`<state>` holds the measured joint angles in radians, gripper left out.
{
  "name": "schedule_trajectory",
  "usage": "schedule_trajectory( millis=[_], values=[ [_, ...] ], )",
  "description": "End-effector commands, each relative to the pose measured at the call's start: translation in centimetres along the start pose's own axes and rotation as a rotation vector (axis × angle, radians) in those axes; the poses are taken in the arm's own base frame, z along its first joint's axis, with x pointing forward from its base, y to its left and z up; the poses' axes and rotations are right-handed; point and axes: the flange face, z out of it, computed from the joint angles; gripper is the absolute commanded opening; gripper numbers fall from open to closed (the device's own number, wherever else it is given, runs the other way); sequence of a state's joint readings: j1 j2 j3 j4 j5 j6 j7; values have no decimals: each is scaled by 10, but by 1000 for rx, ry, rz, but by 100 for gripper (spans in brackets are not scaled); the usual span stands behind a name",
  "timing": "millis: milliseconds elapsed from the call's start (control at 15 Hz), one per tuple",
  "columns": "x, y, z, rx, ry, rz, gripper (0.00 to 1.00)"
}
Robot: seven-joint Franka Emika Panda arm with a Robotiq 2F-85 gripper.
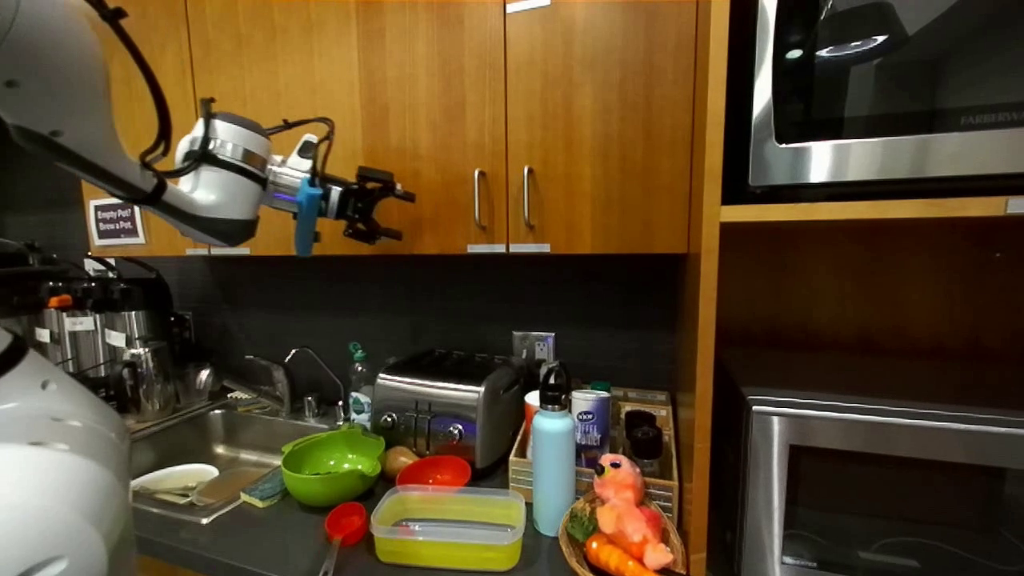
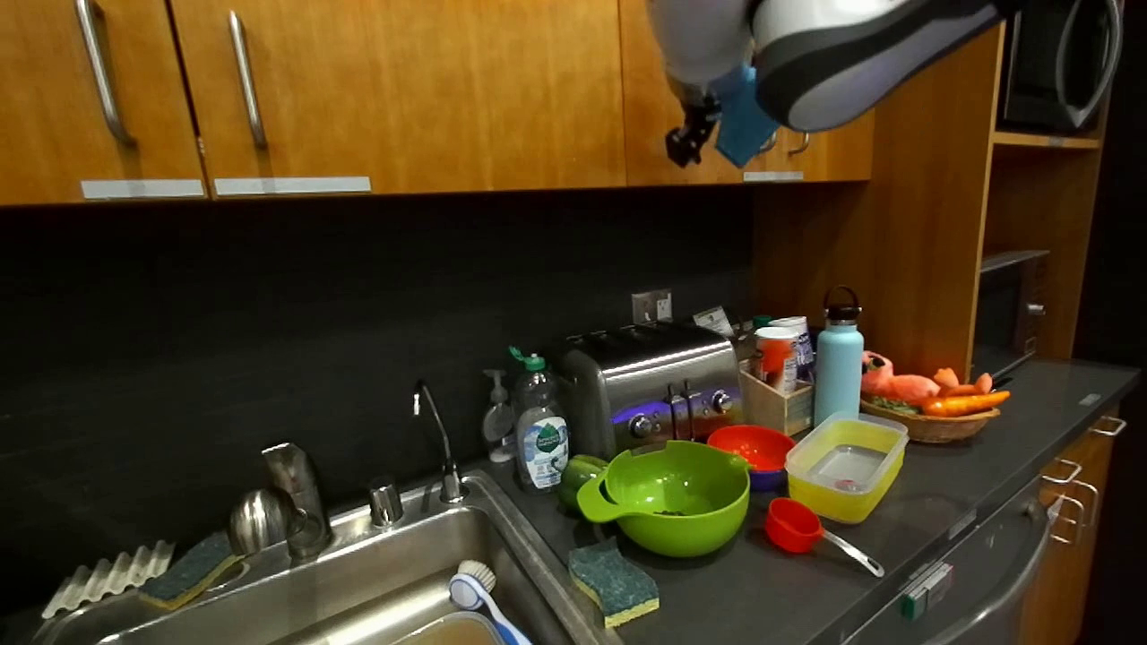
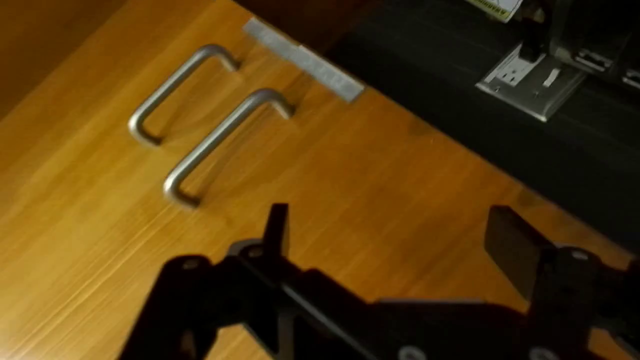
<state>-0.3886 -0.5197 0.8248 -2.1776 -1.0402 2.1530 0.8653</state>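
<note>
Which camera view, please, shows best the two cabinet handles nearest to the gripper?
The wrist view: both handles appear largest there, uncovered. In an exterior view, the handles are also whole, but smaller; in an exterior view, the arm hides their upper parts.

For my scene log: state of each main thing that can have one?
Black two-fingered pincer: open, empty
Brown wooden upper cabinet doors: shut
Light-blue cylindrical bottle: upright, black cap on
Green plastic mixing bowl: upright, uncovered
Yellow translucent rectangular container: upright, lid unclear
Clear plastic soap bottle: upright
Lower silver-framed microwave: shut
Silver curved tap: not running
</note>
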Motion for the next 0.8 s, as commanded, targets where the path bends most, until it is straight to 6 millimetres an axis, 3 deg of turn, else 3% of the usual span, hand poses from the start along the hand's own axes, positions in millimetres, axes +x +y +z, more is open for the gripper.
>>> schedule_trajectory(
  millis=[0,133,333,533,733],
  values=[
    [19,21,-83,-155,-35,82,100],
    [17,40,-119,-229,-89,118,100],
    [5,92,-154,-409,-159,175,100],
    [-16,154,-153,-540,-236,241,100],
    [-45,216,-126,-493,-298,371,100]
  ],
)
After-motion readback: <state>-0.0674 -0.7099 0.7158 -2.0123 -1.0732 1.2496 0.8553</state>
